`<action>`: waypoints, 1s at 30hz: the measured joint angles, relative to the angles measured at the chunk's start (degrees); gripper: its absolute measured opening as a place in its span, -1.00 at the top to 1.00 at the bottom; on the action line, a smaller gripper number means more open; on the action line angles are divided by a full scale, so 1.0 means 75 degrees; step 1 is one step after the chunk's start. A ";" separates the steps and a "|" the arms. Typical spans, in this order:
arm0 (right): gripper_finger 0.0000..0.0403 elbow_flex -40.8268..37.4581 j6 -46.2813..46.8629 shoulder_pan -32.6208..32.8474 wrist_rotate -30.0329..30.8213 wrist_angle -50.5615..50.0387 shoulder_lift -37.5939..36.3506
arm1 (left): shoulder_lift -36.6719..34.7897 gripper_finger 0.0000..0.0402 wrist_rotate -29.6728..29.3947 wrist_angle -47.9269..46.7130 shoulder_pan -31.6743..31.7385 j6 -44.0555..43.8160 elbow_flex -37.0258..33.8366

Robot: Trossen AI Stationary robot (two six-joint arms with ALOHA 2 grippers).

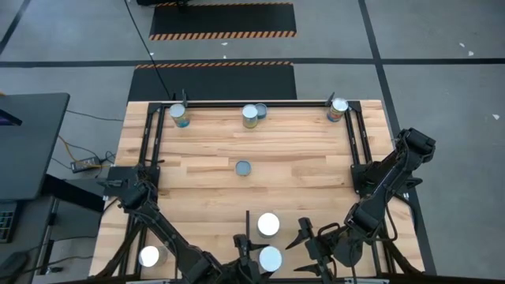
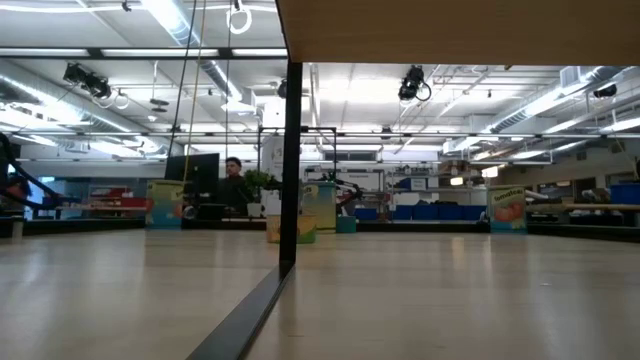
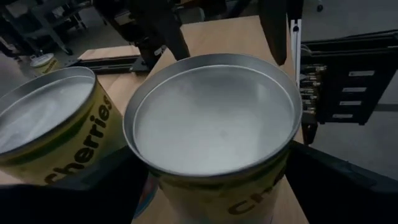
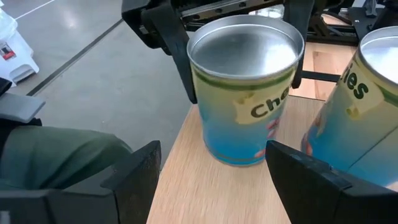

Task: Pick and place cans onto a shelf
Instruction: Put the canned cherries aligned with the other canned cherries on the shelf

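Two cans upright at table's near edge, long axes vertical. Nearest can sits between both grippers: left gripper touching close on its left side, right gripper just beside on other side. Both jaws spread wide around same can, neither closed on it. Second can just beyond. Shelf at near edge, already holding these cans

The can beside the left gripper's fingers read "cherries" on its yellow band. The can ahead of the right gripper showed only "Che".
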 joint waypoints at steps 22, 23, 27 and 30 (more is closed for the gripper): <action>-0.47 0.0000 0.0000 0.0000 0.0000 0.0006 0.0000 | -0.0333 -0.77 0.0520 -0.0602 0.0081 -0.0550 0.0003; -0.47 0.0000 0.0000 0.0000 0.0000 0.0003 0.0000 | -0.0397 -0.78 0.0597 -0.0597 0.0083 -0.0615 0.0003; -0.47 0.0000 0.0000 0.0000 0.0000 0.0008 0.0000 | -0.0516 -0.78 0.0962 -0.0572 0.0161 -0.0800 0.0003; -0.47 0.0000 0.0000 0.0000 0.0000 0.0003 0.0000 | -0.0510 -0.78 0.1003 -0.0597 0.0241 -0.0832 0.0003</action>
